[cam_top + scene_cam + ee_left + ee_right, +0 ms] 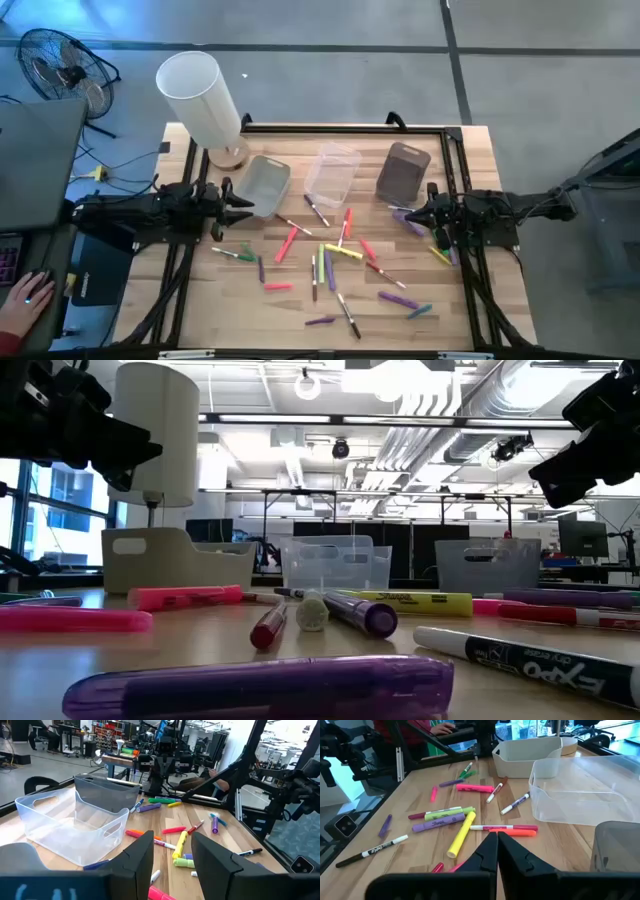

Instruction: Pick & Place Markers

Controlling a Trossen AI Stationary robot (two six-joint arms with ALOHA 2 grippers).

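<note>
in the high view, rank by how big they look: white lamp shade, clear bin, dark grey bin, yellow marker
1. white lamp shade
2. clear bin and dark grey bin: too alike to rank
3. yellow marker

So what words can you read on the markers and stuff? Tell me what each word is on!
"EXPO dry erase" on the white marker lying nearest the low camera.
"Sharpie" on the yellow highlighter farther back on the table.
"EXPO" on the thin white marker in the right wrist view.
"Sharpie" on the purple highlighter in the same view.
Print on the other markers is too small or blurred to read. The bins show no words.
</note>
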